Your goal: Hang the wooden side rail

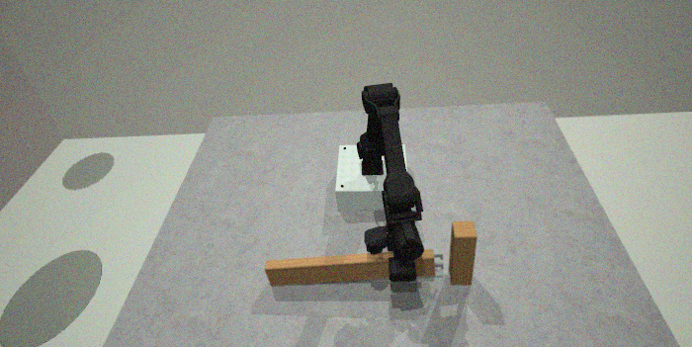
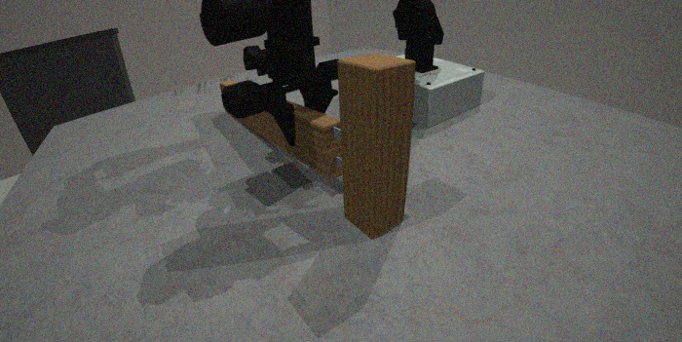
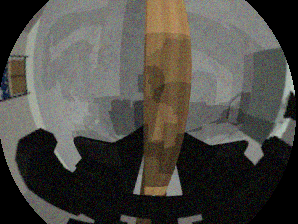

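The wooden side rail (image 1: 326, 270) (image 2: 302, 145) (image 3: 167, 60) lies lengthwise on edge, its hook end a little above the table and its far end at or very near the table top. My gripper (image 1: 402, 260) (image 2: 305, 125) (image 3: 158, 127) is shut on the rail near the hook end, one finger on each side. Two grey steel hooks (image 1: 439, 256) (image 2: 337, 132) stick out toward the headboard post. The post (image 1: 463, 254) (image 2: 376, 148) stands upright, with a small gap between it and the hooks in the top view. Its slot and pins are hidden.
The grey table (image 1: 534, 215) (image 2: 511, 250) carries the white base box (image 1: 359, 200) (image 2: 455, 96) behind the rail, with the arm mounted on it. A dark panel (image 2: 68, 80) stands beyond the table in the exterior view. Shadows fall around the rail and post.
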{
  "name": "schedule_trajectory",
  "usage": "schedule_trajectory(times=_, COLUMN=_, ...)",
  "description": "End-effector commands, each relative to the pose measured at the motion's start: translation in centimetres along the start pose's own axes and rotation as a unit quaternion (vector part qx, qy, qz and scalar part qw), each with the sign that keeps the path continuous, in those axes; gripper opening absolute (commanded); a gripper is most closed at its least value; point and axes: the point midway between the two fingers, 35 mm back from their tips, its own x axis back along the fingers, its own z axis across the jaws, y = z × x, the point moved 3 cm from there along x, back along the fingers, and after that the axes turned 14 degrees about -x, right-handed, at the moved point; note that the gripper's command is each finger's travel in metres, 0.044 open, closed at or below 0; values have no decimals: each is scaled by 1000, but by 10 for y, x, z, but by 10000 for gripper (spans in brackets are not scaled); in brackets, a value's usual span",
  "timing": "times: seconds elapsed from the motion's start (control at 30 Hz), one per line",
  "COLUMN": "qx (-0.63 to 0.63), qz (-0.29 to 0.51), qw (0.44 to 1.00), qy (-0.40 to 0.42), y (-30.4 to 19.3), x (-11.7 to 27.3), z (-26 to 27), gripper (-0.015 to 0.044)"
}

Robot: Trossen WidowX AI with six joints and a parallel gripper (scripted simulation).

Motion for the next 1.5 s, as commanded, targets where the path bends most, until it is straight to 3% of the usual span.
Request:
schedule_trajectory(times=0.0, qx=-1, qz=1, qw=1000, qy=2, y=-2, x=1, z=1, gripper=0)
schedule_trajectory(times=1.47, qx=-1, qz=2, qw=1000, qy=2, y=-7, x=2, z=1, gripper=0)
